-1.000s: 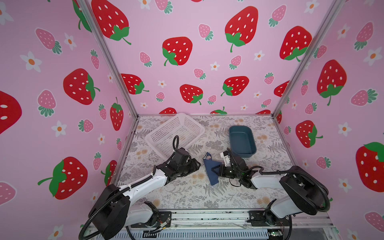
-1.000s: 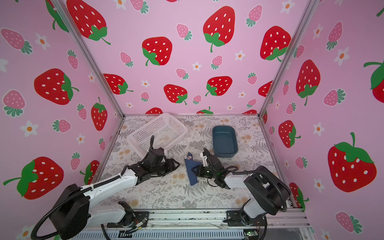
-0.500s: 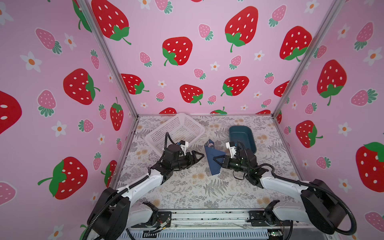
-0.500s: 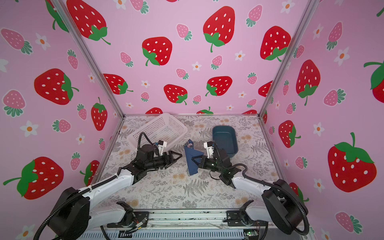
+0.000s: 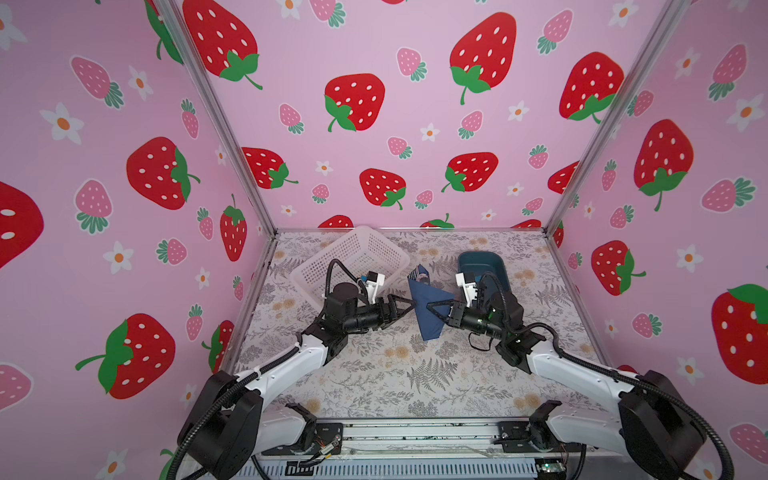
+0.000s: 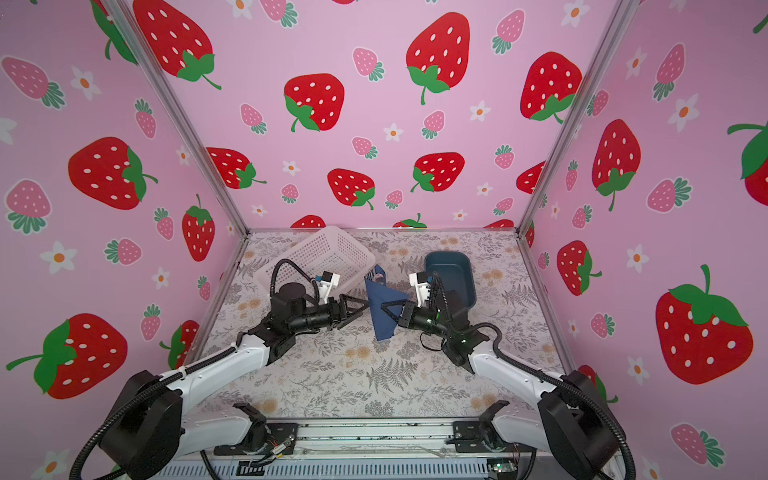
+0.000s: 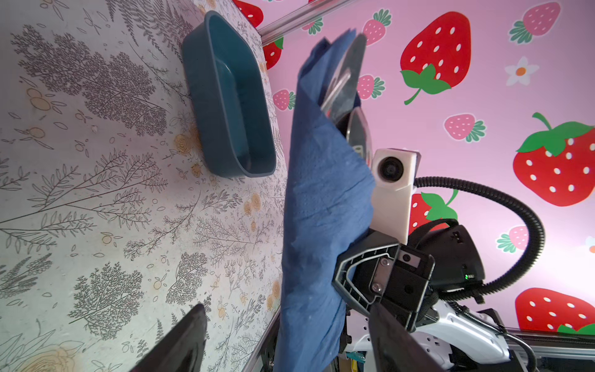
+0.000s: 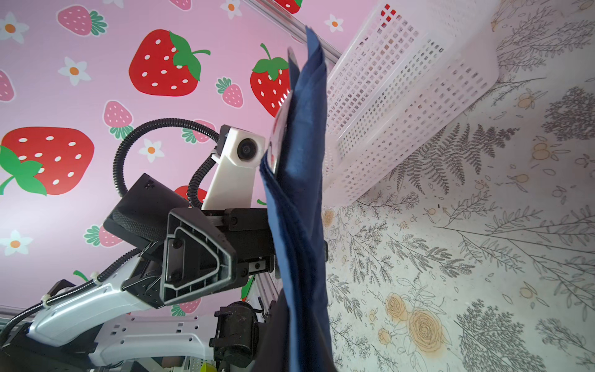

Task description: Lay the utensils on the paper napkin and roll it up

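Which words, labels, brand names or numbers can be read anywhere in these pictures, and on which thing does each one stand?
No text can be read.
The paper napkin, the teal tray, the white basket and the strawberry walls carry no writing.
The tiny marks on the black arm housing are too small to read.

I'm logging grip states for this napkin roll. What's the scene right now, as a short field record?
paper napkin: wrapped around the utensils, held above the table
utensils: shiny ends poke out of the napkin's far end
right claw: shut on the paper napkin
left claw: open, at the napkin's edge, not closed on it
teal tray: back right of the table
white basket: back left
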You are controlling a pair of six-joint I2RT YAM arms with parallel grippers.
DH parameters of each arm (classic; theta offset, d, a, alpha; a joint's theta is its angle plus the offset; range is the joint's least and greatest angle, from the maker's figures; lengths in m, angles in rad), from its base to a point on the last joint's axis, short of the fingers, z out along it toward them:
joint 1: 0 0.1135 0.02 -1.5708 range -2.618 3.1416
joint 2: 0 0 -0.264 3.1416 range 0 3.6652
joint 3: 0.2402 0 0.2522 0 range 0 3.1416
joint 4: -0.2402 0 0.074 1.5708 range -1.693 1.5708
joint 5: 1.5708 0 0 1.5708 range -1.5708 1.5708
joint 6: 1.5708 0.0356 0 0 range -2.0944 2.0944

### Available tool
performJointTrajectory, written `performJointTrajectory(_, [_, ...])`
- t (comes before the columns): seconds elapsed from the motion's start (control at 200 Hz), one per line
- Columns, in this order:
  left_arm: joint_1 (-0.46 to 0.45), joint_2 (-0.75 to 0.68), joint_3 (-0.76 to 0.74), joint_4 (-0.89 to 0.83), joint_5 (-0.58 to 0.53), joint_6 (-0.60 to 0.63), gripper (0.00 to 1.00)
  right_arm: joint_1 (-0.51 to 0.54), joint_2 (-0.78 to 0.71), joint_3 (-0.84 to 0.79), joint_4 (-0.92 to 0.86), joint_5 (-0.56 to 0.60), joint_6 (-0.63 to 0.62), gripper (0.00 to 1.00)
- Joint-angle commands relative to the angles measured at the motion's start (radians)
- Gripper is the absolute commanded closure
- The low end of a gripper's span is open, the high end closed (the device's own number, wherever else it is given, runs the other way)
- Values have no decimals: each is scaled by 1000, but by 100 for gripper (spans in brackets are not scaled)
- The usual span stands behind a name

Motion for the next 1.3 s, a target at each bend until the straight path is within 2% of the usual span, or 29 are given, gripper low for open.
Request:
performJointTrajectory(0.0, [3, -19, 33, 48, 32, -13, 20, -6, -15, 43, 32, -19, 26, 93])
performJointTrajectory(0.25, [3, -20, 35, 57, 36, -27, 20, -6, -28, 58, 39, -29, 37, 93])
performJointTrajectory(0.74, [0, 64, 33, 302, 109, -172, 17, -8, -53, 77, 44, -53, 55, 93])
performJointTrajectory(0.87, [-6, 66, 41, 311, 108, -159, 18, -8, -56, 85, 54, -59, 60, 93])
performJointTrajectory(1.125, [-24, 83, 67, 323, 119, -142, 22, -8, -33, 99, 135, -96, 108, 93])
performJointTrajectory(1.295, [-36, 116, 89, 421, 135, -189, 32, -8, -25, 96, 177, -116, 136, 93])
